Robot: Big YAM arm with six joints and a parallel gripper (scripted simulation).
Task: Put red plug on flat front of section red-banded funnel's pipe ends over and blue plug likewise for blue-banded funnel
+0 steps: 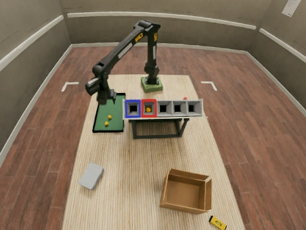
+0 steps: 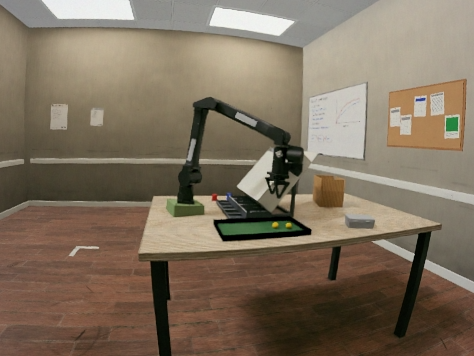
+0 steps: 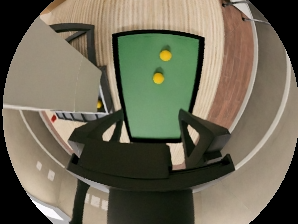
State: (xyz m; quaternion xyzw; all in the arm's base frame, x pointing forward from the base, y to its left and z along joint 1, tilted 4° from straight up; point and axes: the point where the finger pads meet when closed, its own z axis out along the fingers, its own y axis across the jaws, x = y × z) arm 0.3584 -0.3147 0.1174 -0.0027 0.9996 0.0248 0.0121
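My gripper (image 1: 105, 98) (image 2: 278, 193) (image 3: 151, 112) is open and empty. It hangs above the far end of the green marble tray (image 1: 117, 126) (image 2: 240, 229) (image 3: 136, 96). Two yellow marbles (image 1: 110, 116) (image 2: 275, 225) (image 3: 158, 78) lie in the tray. A row of funnels stands to the right. The blue-banded funnel (image 1: 126, 108) is at the left end, and the red-banded funnel (image 1: 142, 109) next to it holds a yellow marble (image 1: 148, 110). The red plug (image 1: 185, 97) (image 2: 214, 197) and the blue plug (image 2: 228, 195) stand behind the funnel stand, by the sectioned tray (image 2: 240, 205).
A slanted cover (image 2: 257, 185) hides the pipes. A cardboard box (image 1: 187, 190) (image 2: 328, 190), a grey block (image 1: 91, 176) (image 2: 359, 220) and a yellow level (image 1: 217, 223) lie on the table's near part. The arm's green base (image 1: 151, 84) (image 2: 185, 207) stands behind the funnels.
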